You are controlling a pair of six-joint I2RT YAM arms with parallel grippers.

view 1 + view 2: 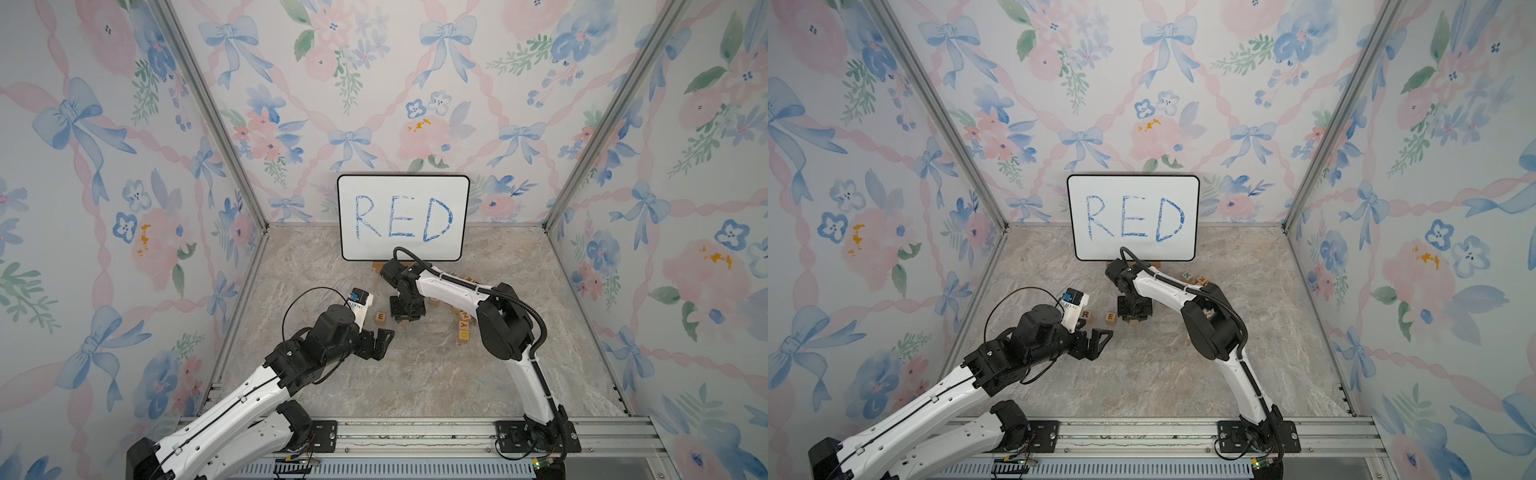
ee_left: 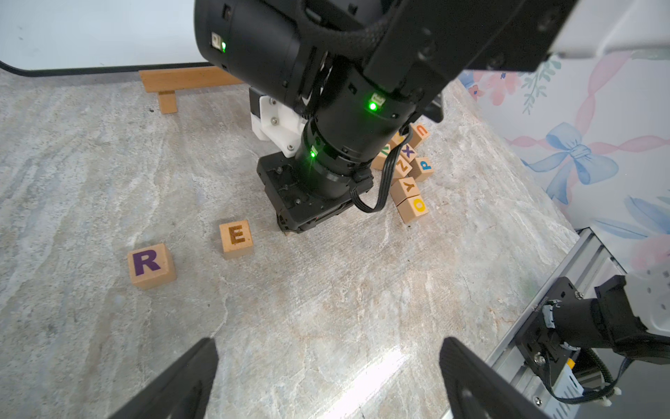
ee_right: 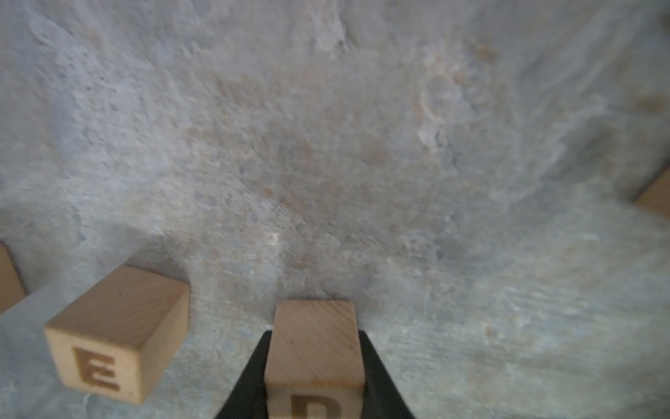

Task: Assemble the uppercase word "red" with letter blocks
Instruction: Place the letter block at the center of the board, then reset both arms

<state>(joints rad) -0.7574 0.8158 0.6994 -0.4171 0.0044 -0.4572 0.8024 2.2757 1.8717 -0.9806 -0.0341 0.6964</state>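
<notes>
In both top views a whiteboard (image 1: 403, 218) is standing at the far wall, showing "RED" in blue handwriting. On the marbled grey-beige bench (image 1: 415, 374) in front of it, the R block (image 1: 1086, 314) and E block (image 1: 1110, 316) are lying in a left-to-right row, letters up and reading upright from the near side. The right pincer (image 1: 1133, 311) is pointing straight down just right of the E block, closed on the D block (image 1: 1133, 321). The left pincer (image 1: 1096, 340) is hanging wide open and empty, nearer than the row. Flowered wallpaper (image 1: 104, 166) with blue bows is covering the walls.

The left wrist view is showing the R block (image 2: 150, 265) with a purple letter and the E block (image 2: 236, 237) with a brown-orange one, set apart, and loose blocks (image 2: 417, 206) reading U, X, P, Y and O on the right.

The right wrist view is showing black fingers (image 3: 253, 373) clamping the D block (image 3: 315, 348) by two opposite sides, its D facing up, beside the E block (image 3: 116, 333). It is touching the bench.
</notes>
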